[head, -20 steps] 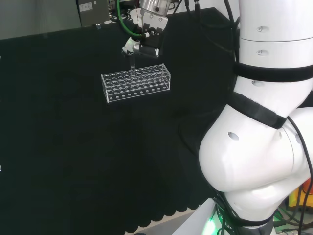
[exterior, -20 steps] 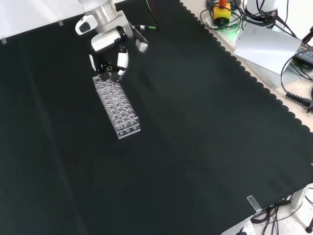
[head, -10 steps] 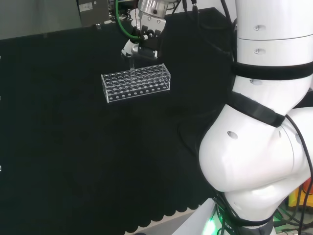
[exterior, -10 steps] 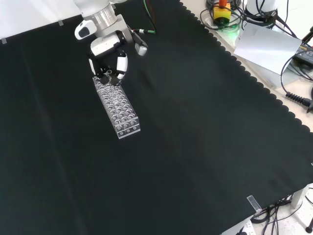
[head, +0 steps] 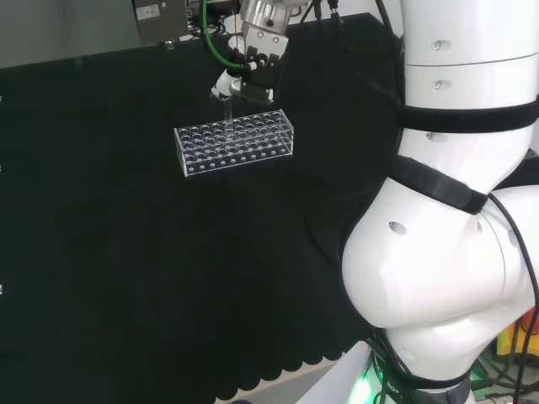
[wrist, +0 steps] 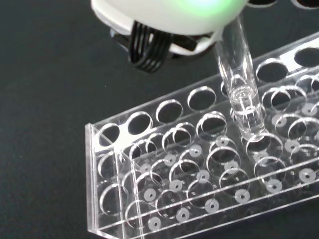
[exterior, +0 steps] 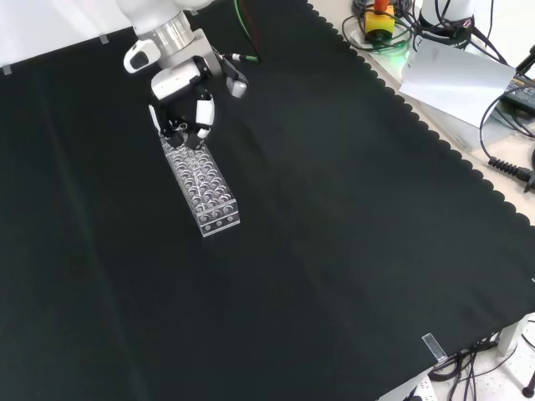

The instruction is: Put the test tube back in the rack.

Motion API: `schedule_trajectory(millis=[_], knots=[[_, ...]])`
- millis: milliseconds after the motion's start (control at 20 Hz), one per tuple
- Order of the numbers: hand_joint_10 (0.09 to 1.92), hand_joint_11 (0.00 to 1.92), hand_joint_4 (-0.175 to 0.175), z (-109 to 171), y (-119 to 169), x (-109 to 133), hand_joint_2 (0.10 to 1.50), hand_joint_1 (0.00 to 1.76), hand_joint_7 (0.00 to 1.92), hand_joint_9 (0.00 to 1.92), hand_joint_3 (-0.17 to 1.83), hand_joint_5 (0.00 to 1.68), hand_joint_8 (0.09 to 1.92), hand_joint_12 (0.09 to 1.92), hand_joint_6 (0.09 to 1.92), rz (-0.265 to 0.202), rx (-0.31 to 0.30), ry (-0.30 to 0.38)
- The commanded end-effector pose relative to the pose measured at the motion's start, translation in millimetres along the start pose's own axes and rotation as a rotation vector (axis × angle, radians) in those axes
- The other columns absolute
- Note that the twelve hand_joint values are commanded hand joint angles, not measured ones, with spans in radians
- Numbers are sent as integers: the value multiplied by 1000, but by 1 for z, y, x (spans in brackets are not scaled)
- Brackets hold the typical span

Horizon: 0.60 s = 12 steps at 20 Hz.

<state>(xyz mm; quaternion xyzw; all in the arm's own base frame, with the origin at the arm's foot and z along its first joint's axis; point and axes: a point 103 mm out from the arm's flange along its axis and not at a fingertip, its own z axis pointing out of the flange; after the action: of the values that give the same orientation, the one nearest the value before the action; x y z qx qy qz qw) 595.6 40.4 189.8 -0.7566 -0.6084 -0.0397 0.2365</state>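
- One clear glass test tube (wrist: 240, 89) shows its rounded tip just above a hole in the clear plastic rack (wrist: 199, 169), wrist view.
- Curled fingers of the black and white hand (exterior: 182, 107) pinch it at the front view's upper left.
- Bare black cloth (exterior: 351, 251) spreads right of the rack.

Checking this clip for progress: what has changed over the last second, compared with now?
The hand, fingers curled round the test tube, has shifted slightly down in the front view, near the rack's far end. The tube's tip hangs just above a hole, not yet seated. The grasp is unchanged and the rack has stayed in place on the black cloth.
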Motion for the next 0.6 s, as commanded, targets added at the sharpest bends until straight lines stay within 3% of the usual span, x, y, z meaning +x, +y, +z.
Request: schedule_trajectory(millis=[50,400,600], knots=[[514,1289,-175,2,6,-9,644,1229,1746,1628,623,1372,478,861,462,9,9,31],[514,1289,-175,3,8,-12,644,1229,1746,1629,624,1372,478,862,462,18,21,7],[514,1289,-175,18,8,-4,644,1229,1746,1629,624,1372,479,862,462,19,35,0]])
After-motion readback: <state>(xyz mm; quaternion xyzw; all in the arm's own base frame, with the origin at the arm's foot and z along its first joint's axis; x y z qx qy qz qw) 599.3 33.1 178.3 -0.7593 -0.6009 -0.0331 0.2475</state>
